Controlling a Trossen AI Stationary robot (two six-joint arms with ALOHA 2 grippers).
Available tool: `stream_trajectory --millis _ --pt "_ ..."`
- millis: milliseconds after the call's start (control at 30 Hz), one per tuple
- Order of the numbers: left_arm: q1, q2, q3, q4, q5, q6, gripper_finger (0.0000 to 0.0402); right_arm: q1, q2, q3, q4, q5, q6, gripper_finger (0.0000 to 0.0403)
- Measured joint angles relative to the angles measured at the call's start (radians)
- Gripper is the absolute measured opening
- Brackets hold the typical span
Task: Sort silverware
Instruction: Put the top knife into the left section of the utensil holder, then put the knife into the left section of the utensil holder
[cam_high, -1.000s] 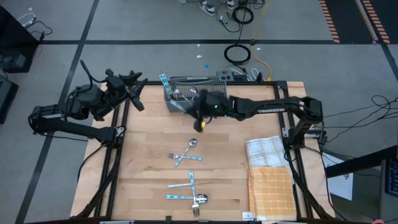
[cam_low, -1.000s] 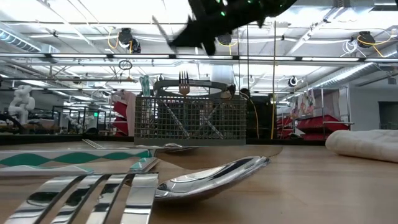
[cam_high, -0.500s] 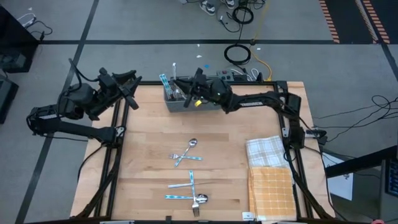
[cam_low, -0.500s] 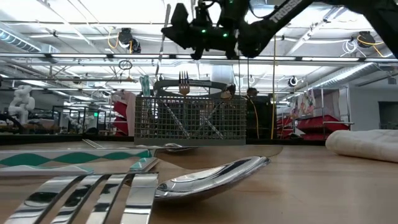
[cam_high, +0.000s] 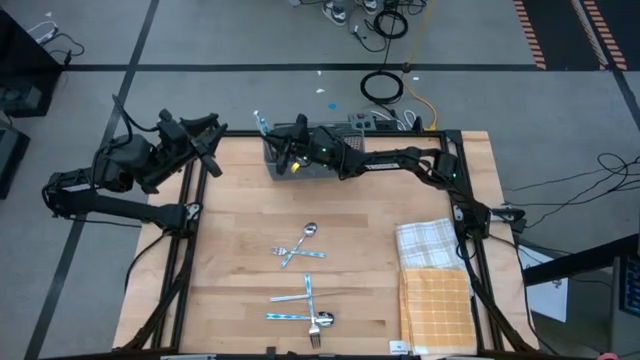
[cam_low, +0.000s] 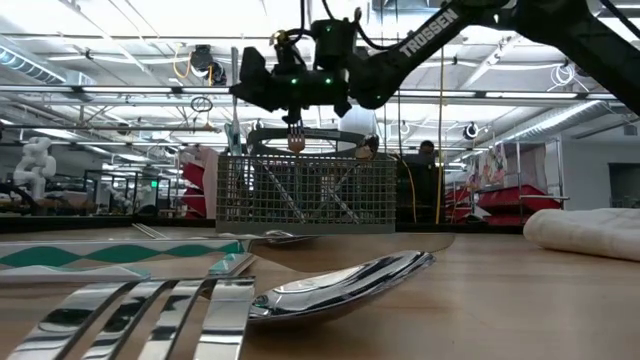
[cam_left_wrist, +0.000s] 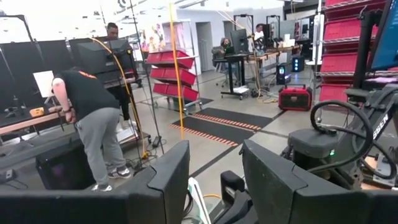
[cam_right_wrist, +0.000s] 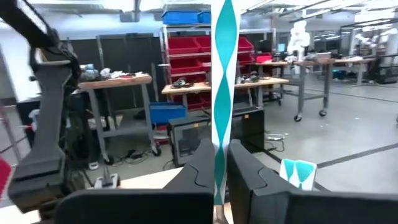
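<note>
My right gripper (cam_high: 287, 155) (cam_low: 268, 88) hangs over the grey mesh basket (cam_high: 300, 165) (cam_low: 305, 190) at the table's far edge, shut on a utensil with a light blue patterned handle (cam_right_wrist: 222, 74). Another blue handle (cam_right_wrist: 297, 172) and a fork (cam_low: 296, 135) stand in the basket. More silverware lies on the table: a crossed pair (cam_high: 298, 245) in the middle and a group (cam_high: 303, 310) near the near edge, which shows close up as fork tines (cam_low: 150, 312) and a spoon (cam_low: 340, 285). My left gripper (cam_high: 215, 142) (cam_left_wrist: 214, 180) waits open beyond the table's far left corner. My right gripper pinches the utensil between its two fingers (cam_right_wrist: 200, 168), low on the blue handle (cam_right_wrist: 220, 146). The handle stands upright above the fingers. The fingers hide its lower end, so I cannot tell whether that end reaches into the basket.
A plaid towel (cam_high: 430, 240) and an orange towel (cam_high: 435, 305) lie along the table's right side; the low view shows a towel (cam_low: 585, 230) at its right. Bare wood lies between the basket and the silverware. A person (cam_left_wrist: 93, 124) bends over beyond the table.
My right gripper has moved from above the wood just in front of the basket toward the far edge and to the left, ending over the basket. It has turned so that the held utensil, tilted before, now stands upright. My left arm has drawn back slightly.
</note>
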Motion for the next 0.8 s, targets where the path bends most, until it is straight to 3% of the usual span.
stream_trajectory --millis 267,433,800 --pt "0.000 -0.002 0.000 -0.016 0.000 0.000 0.0154 -0.015 0.009 0.002 -0.073 0.017 0.013 0.0004" --pt "0.000 -0.002 0.000 -0.016 0.000 0.001 0.0154 -0.019 0.008 0.002 -0.156 0.017 0.055 0.0033" --pt "0.000 -0.002 0.000 -0.018 0.000 0.008 0.0154 -0.018 0.008 0.002 -0.125 0.011 0.082 0.0094"
